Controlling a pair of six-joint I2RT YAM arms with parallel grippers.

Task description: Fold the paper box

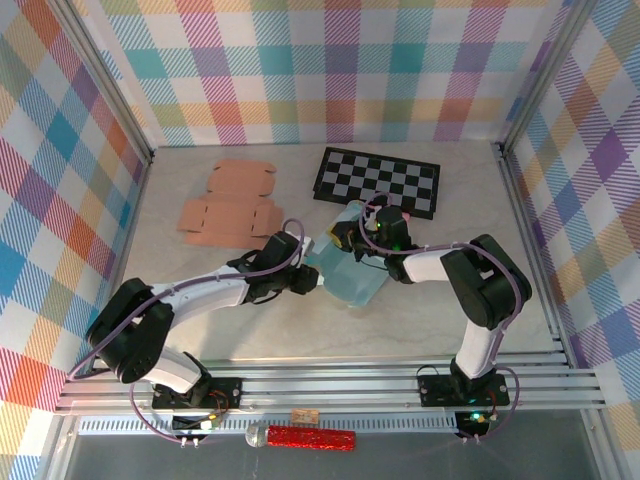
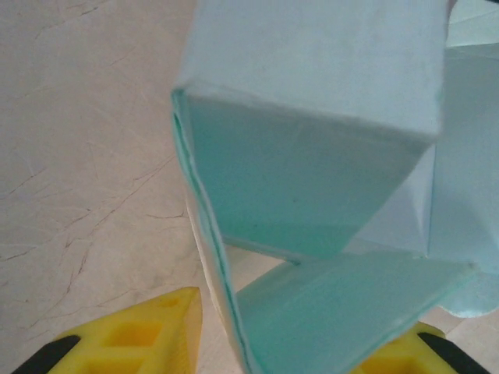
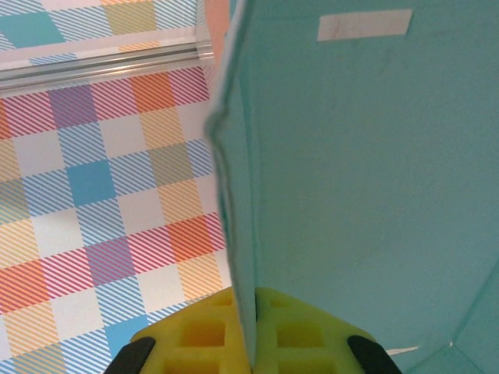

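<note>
The teal paper box sits partly folded in the middle of the table, between both grippers. My left gripper reaches it from the left. In the left wrist view a box wall and a flap stand between the yellow fingers, which do not hold them yet. My right gripper is at the box's far side. In the right wrist view it is shut on the thin edge of an upright teal wall, which bears a white strip.
A flat brown cardboard blank lies at the back left. A black and white checkerboard lies at the back, just behind the right gripper. Plaid walls enclose the table. A red object lies on the front rail.
</note>
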